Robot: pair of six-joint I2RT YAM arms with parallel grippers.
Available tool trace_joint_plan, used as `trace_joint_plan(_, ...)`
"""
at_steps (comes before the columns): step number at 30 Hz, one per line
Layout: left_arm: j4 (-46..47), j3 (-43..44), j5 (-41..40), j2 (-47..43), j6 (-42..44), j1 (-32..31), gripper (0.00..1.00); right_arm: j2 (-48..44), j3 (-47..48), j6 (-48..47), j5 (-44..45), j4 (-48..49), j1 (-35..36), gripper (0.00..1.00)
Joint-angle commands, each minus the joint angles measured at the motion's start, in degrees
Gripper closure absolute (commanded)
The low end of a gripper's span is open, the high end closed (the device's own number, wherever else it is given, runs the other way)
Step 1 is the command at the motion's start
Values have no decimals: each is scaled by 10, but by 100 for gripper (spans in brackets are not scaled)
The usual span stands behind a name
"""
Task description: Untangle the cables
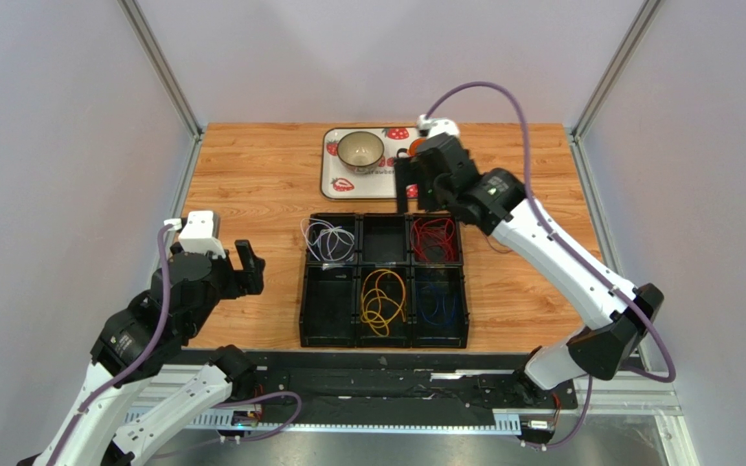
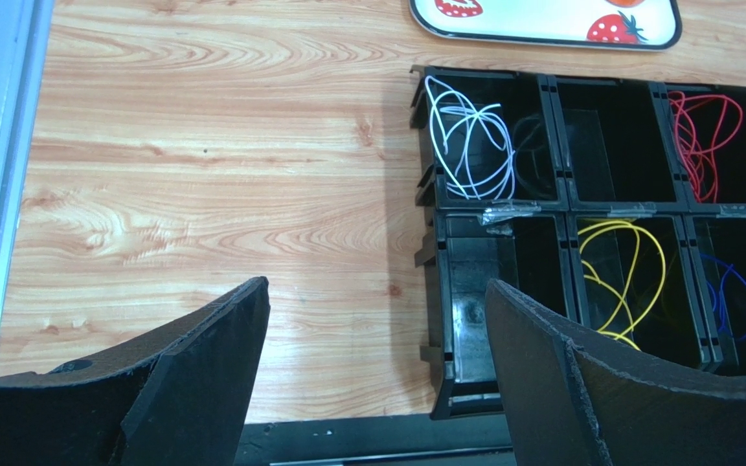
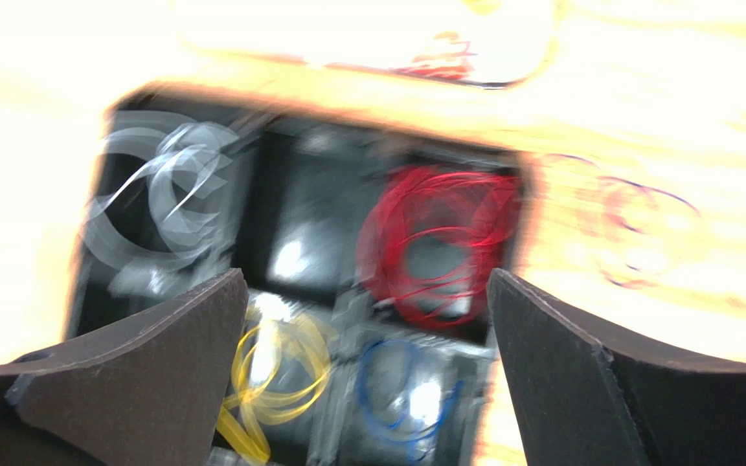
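Soft, even light falls from above. In the top view the light-brown wood-grain counter carries only faint shadows, and everything looks crisp. The left wrist view is sharp too, with small white glints on the glossy black plastic divided bin. The right wrist view is motion-smeared and badly overexposed: the counter's far edge burns out to pale yellow-white, and the thin red cable and thin white-grey cable blur into streaks.

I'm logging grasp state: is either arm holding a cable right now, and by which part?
Nothing is held: the left gripper and the right gripper both have fingers spread with nothing between; the cables lie loose in the black bins, bar one on the counter to their right.
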Motion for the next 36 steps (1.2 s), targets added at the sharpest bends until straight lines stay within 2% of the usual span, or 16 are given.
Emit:
trace_joint_plan(1, 9, -3, 11, -3, 4, 3, 11, 15, -19, 43, 8, 1, -121, 1)
trace_joint_plan(6, 14, -5, 14, -24, 8, 2, 11, 95, -2, 73, 10, -24, -200, 1)
trace_joint_plan(11, 15, -6, 11, -33, 6, 2, 11, 131, -20, 102, 9, -31, -269, 1)
trace_joint_plan(16, 15, -6, 13, -26, 8, 3, 12, 166, -61, 107, -48, -11, -315, 3)
trace_joint_plan(27, 12, -5, 9, -8, 7, 5, 13, 210, -119, 81, -48, 61, -337, 7)
trace_joint_plan(36, 9, -4, 0, -6, 3, 8, 13, 267, -85, 74, -62, 77, -354, 21)
